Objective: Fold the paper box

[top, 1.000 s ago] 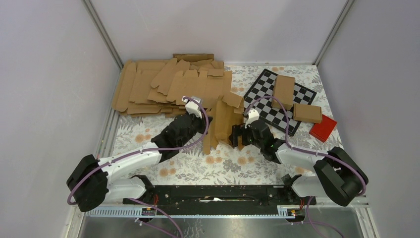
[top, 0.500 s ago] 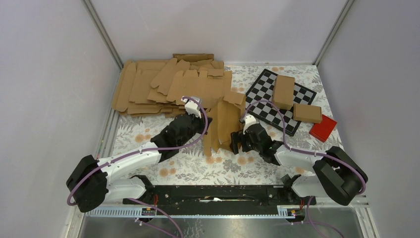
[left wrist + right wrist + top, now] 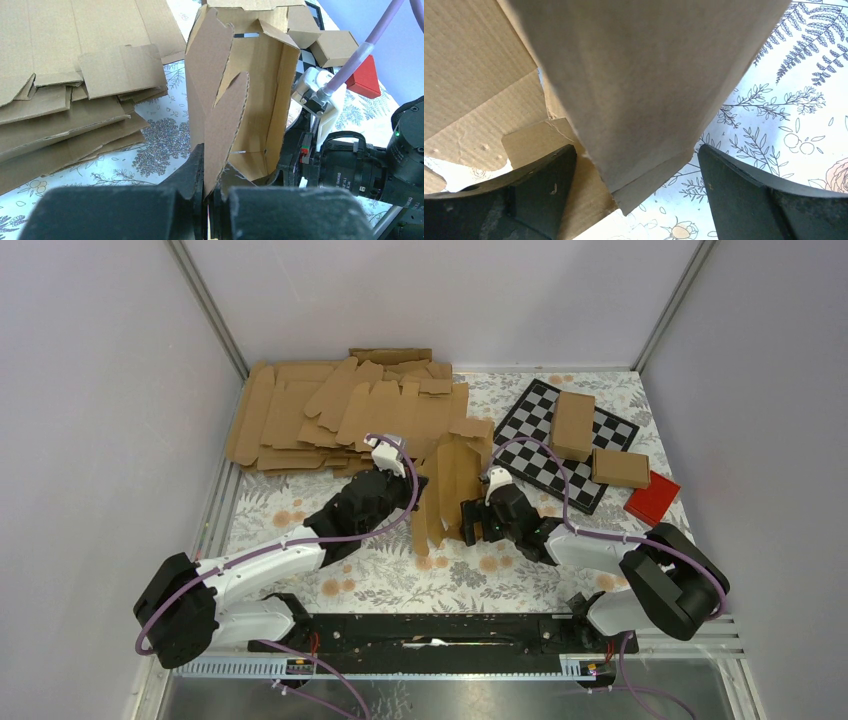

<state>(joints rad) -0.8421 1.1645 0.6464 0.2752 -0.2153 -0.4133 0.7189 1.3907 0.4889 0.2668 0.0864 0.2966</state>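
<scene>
The paper box (image 3: pixel 455 485) is a brown cardboard blank partly folded into an upright open sleeve in the middle of the table. My left gripper (image 3: pixel 418 502) is shut on one of its side flaps (image 3: pixel 222 125), which rises from between the black fingers; the hollow body of the paper box (image 3: pixel 267 95) stands just beyond. My right gripper (image 3: pixel 474 523) is open on the box's other side. In the right wrist view a wall of the paper box (image 3: pixel 649 85) fills the space between the spread fingers (image 3: pixel 541 185) without touching them.
A pile of flat brown blanks (image 3: pixel 340 410) covers the back left. A checkerboard (image 3: pixel 550 435) at the back right carries two closed cartons (image 3: pixel 573 423). A small red block (image 3: pixel 652 497) lies beside it. The floral tablecloth (image 3: pixel 380 575) covers the table; grey walls enclose it.
My right arm has moved only slightly beside the box, its open jaws now around a wall. The box has swung more upright. My left gripper has kept its grip in place.
</scene>
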